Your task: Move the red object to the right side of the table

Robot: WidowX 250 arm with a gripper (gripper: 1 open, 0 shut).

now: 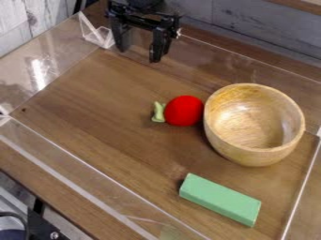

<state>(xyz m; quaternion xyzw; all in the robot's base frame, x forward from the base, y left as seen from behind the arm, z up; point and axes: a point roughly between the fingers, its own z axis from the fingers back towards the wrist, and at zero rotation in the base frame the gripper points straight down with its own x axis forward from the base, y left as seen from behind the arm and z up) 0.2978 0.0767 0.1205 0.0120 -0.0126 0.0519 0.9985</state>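
Note:
The red object (pixel 186 110), a small matte ball-shaped toy fruit with a green stem piece on its left, lies near the middle of the dark wood-grain table (pixel 100 122), almost touching the wooden bowl's left side. My black gripper (pixel 142 49) hangs at the back of the table, well above and behind the fruit, pointing down. Its two fingers stand apart, open, with nothing between them.
A large wooden bowl (pixel 254 123) sits right of the fruit. A flat green rectangular block (pixel 220 199) lies near the front right. Low clear acrylic walls (pixel 75 183) edge the tabletop.

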